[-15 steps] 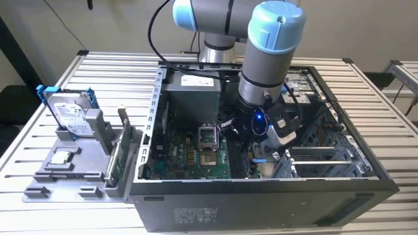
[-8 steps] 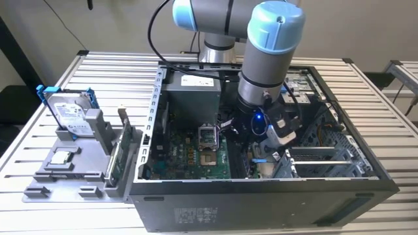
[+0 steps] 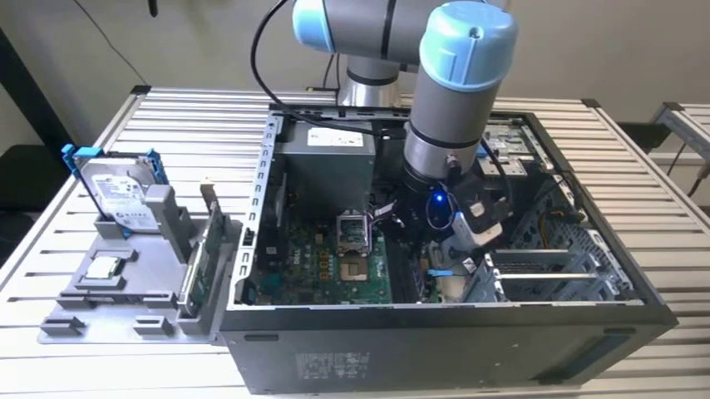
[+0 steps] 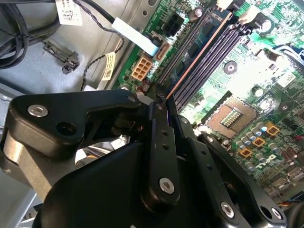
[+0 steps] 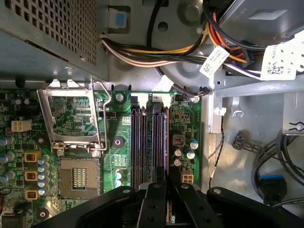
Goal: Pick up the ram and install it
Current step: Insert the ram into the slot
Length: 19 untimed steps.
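Pinching down on the middle of the ram (image 4: 197, 52), the pincer (image 4: 166, 102) is holding its two black fingers (image 4: 159, 128) almost together, with only the thin stick between them. The ram is standing on edge along one of the long memory slots (image 4: 216, 59) on the green motherboard (image 5: 123, 123), deep inside the open computer case (image 3: 444, 349). Whether it is sitting all the way down I cannot tell. In the first wrist view the stick is lining up with the outermost slot, the one nearest the small round capacitors (image 5: 190, 154). On the other side of the slots the processor socket (image 5: 78, 178) is lying uncovered, with its metal frame (image 5: 71, 114) just beside it. The grey arm (image 3: 455, 108) is reaching down into the case from above. Well apart, on the counter (image 3: 189, 125) at the exterior view's left, a grey tray (image 3: 111, 307) is carrying a hard drive (image 3: 116, 191) in a blue frame and a green card (image 3: 199, 266) standing on edge.
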{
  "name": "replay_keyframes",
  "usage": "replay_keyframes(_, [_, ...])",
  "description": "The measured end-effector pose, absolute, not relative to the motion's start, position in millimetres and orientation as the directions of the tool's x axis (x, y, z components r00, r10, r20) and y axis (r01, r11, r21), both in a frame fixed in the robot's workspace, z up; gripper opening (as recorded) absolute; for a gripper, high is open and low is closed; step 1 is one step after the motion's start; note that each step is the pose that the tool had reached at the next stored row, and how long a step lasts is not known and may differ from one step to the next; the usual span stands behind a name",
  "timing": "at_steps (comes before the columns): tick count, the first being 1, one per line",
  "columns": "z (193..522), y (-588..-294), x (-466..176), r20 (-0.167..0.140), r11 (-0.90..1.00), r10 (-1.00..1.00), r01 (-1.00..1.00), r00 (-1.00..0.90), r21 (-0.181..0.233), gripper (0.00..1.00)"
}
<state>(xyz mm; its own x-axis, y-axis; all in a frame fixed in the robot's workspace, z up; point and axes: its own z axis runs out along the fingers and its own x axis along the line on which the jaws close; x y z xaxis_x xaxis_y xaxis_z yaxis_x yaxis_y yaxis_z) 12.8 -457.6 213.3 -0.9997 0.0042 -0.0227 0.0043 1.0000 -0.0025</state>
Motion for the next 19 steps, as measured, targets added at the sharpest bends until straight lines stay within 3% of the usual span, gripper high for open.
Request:
replay_keyframes(13, [216.2,-457.6,11.7,-0.031,1.0,0.004,0.004,-0.999,-0.001,0.15])
replay_keyframes(19, [216.3,-460.2,11.7,-0.031,1.0,0.005,0.004,-1.0,0.02,0.15])
